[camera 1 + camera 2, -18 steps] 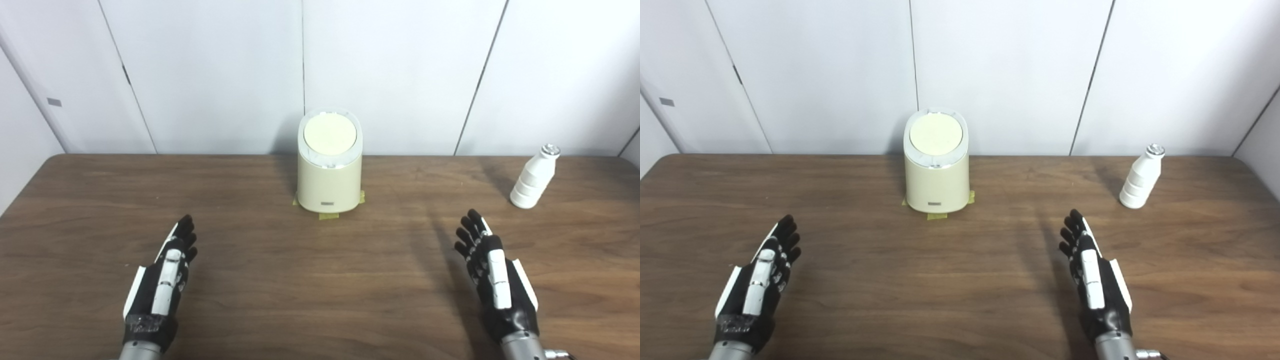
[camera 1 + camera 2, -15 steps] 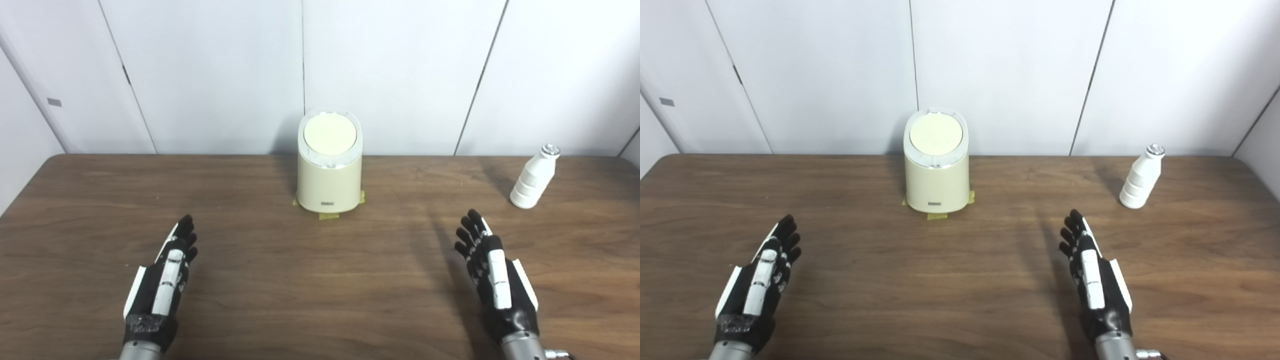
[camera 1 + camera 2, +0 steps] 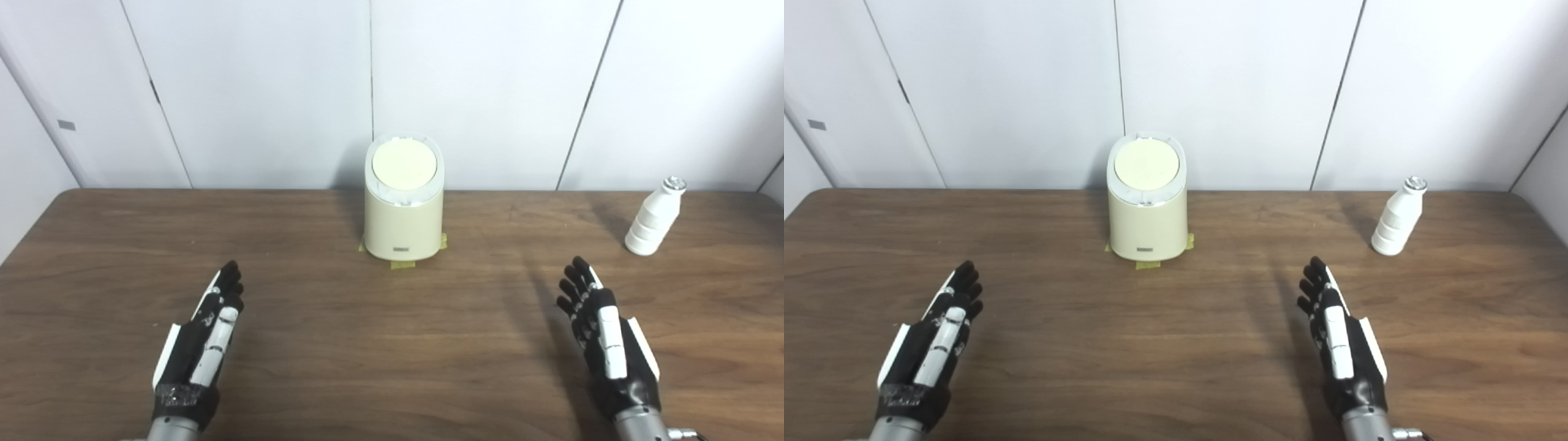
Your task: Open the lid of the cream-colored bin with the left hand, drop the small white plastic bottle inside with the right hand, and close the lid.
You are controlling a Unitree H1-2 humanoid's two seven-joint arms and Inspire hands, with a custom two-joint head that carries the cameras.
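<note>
The cream-colored bin point(image 3: 402, 214) stands at the back middle of the table, its round lid point(image 3: 404, 164) shut. The small white plastic bottle point(image 3: 653, 217) stands upright at the back right, with a silver cap. My left hand point(image 3: 201, 340) is open and empty over the table's front left, fingers stretched toward the bin, well short of it. My right hand point(image 3: 603, 334) is open and empty at the front right, nearer me than the bottle and apart from it.
The brown wooden table point(image 3: 380, 343) runs up to white wall panels behind. Yellow tape point(image 3: 401, 264) marks the bin's foot. The table's right edge lies close beyond the bottle.
My left hand has turned and shifted a little to the right. The right hand, bin and bottle have not moved.
</note>
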